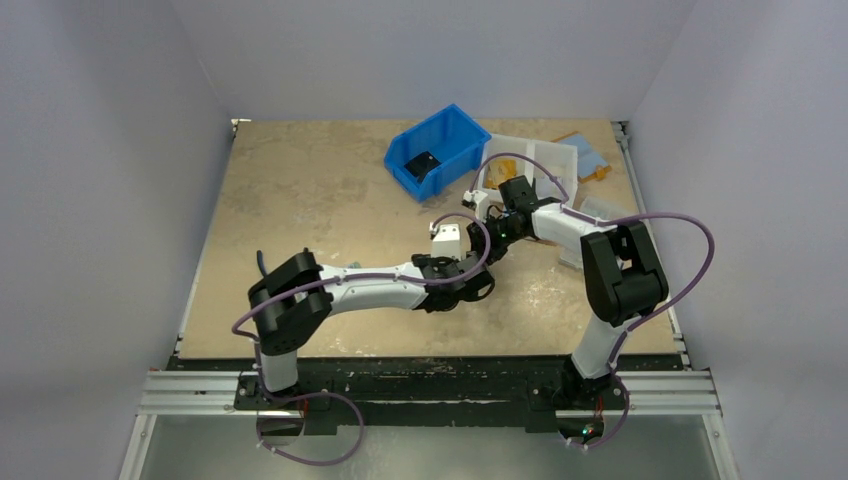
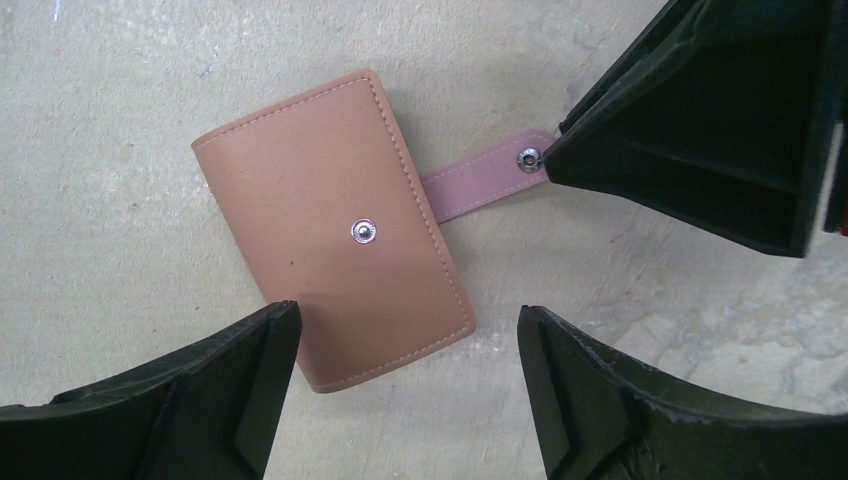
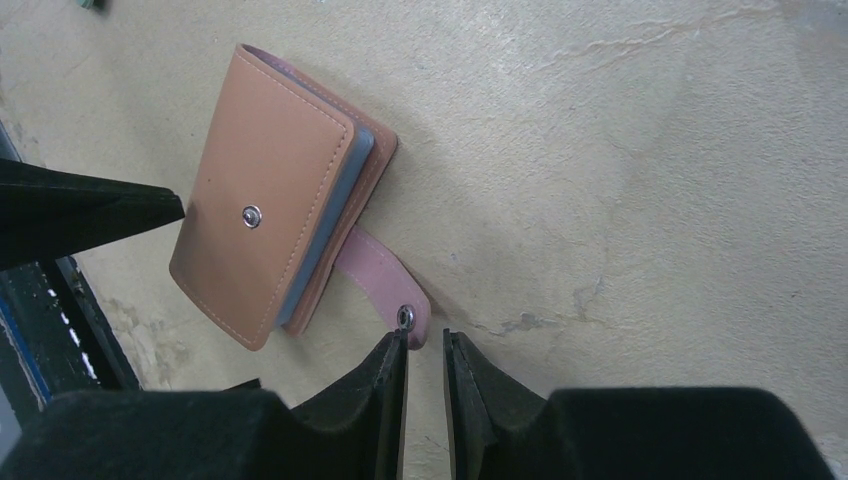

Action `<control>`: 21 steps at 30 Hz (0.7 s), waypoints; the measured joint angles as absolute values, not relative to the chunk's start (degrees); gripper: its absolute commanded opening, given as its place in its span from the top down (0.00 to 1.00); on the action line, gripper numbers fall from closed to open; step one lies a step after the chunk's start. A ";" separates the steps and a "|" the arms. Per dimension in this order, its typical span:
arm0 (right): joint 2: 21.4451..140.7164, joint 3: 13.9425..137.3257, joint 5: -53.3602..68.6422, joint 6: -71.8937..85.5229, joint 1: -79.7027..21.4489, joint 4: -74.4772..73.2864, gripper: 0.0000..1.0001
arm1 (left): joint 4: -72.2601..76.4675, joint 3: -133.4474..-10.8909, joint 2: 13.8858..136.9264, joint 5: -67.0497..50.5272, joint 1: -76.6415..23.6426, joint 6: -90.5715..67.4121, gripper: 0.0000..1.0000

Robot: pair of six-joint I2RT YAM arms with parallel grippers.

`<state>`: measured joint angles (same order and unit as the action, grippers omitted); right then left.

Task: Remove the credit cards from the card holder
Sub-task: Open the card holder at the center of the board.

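Scuffed beige table point(image 2: 110, 90), pale walls point(image 1: 100, 150). Salmon-brown leather folding card holder point(image 2: 310, 190) between wide-apart left jaws; right jaws, narrowly apart, at its pink snap tab point(image 2: 468, 187).

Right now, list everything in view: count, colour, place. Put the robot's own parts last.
card holder: one, salmon-brown, lying folded shut on the table, between the two grippers.
snap tab: one, pink, unsnapped, sticking out of the holder's side.
bin: one, blue, far middle, something dark inside.
plastic boxes: at least two, clear-white, far right.
folder: one, brown-edged with blue, far right corner.
table: one, tan.
left gripper: one, black, wide open above the holder.
right gripper: one, black, narrow gap, fingertips at the tab's end.
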<state>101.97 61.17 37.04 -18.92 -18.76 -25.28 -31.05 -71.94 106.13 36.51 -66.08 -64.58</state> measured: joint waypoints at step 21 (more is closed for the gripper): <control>101.97 61.17 38.63 -19.00 -18.31 -25.39 0.74 | -39.99 -79.44 110.21 37.93 -66.50 -65.65 1.00</control>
<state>101.97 61.17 38.63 -19.00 -18.31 -25.39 -39.99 -79.44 110.21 37.93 -66.50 -65.65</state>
